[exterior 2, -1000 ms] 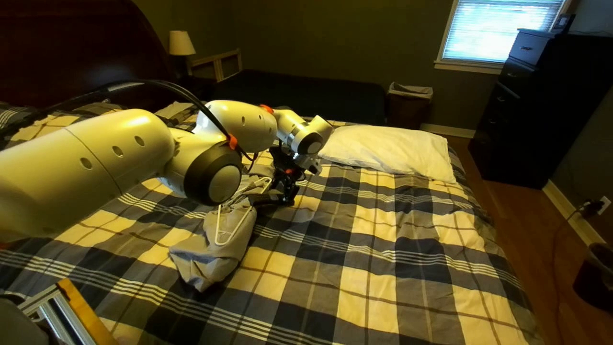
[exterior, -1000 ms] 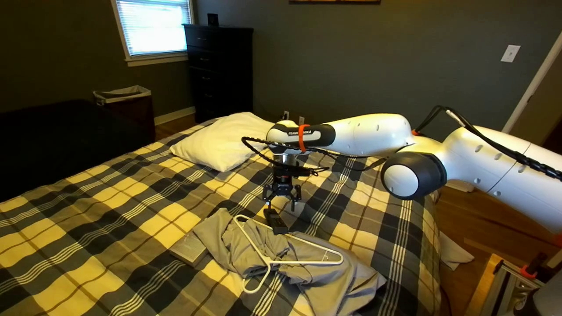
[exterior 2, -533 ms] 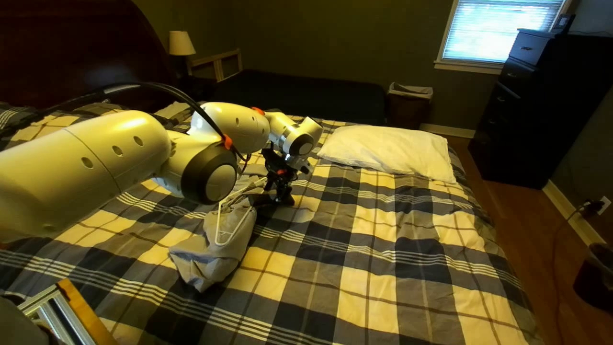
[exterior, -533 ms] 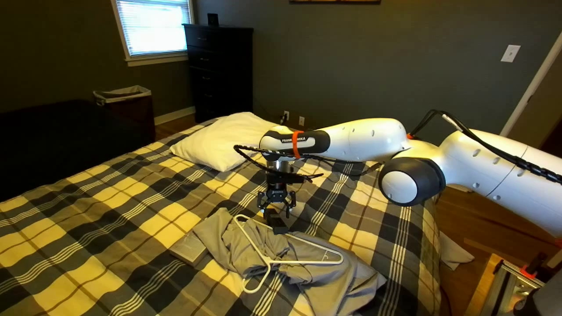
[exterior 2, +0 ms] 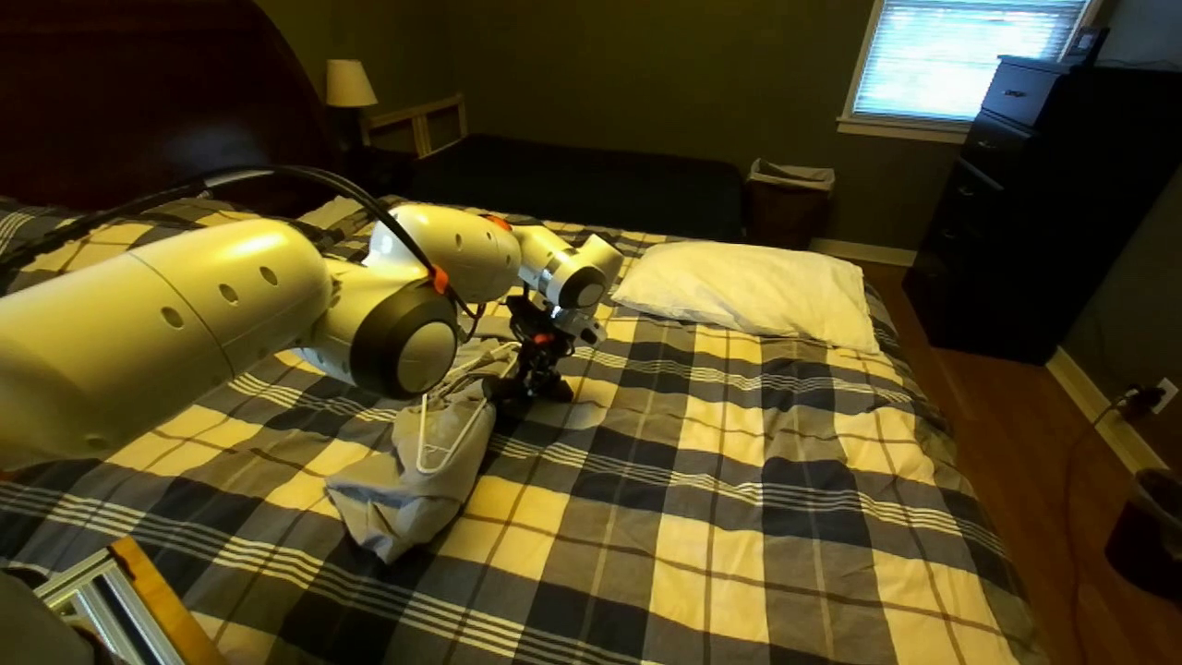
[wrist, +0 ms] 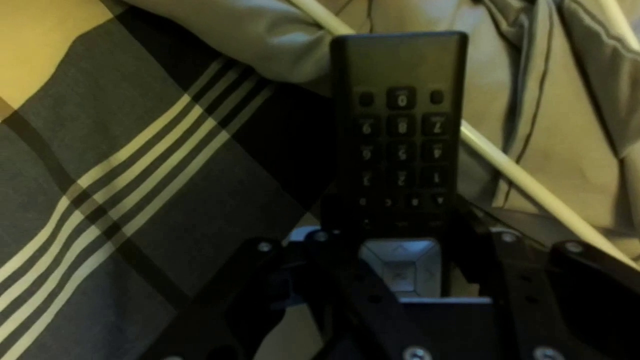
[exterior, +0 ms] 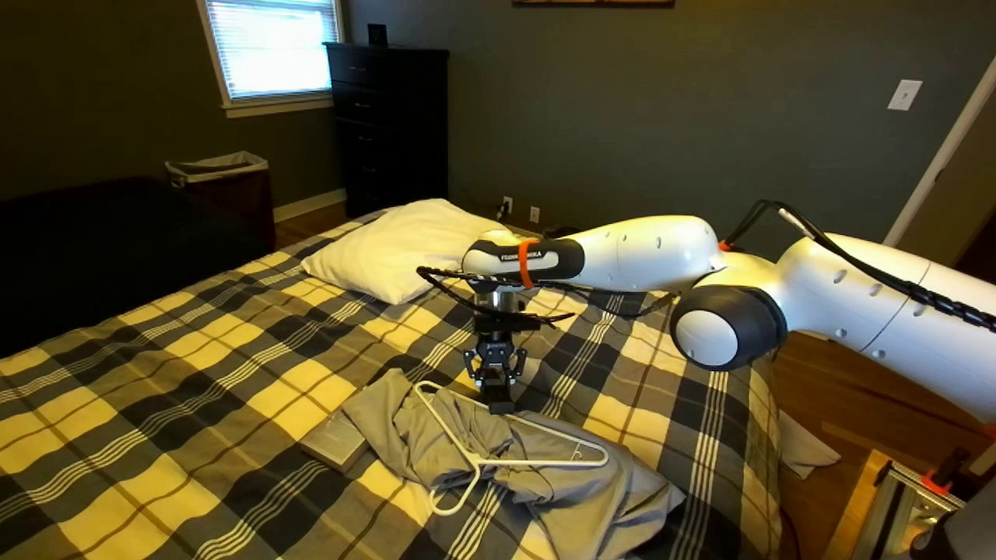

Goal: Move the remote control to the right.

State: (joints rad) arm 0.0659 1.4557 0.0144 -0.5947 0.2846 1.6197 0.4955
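As it grips from opposite sides, the hand (wrist: 396, 215), pointing down, holds 1 black remote control (wrist: 400, 162), keys (wrist: 401, 124) marked 0 to 9 upside down in the wrist view. Remote's free end: above 1 white hanger (exterior: 537, 465) and the border of 1 crumpled gray cloth (exterior: 599, 505); whether touching, cannot tell. Flat block (exterior: 334, 437), 1, kind unclear, just beside the cloth. Plaid bedspread (exterior: 194, 389), 1, beneath these. Arm (exterior: 650, 243), 1, white, above. Pillow (exterior: 381, 253), 1, white, well apart from the remote. Beyond: 1 black dresser (exterior: 395, 128), 1 lined hamper (exterior 2: 787, 212), 1 lamp (exterior 2: 351, 85).
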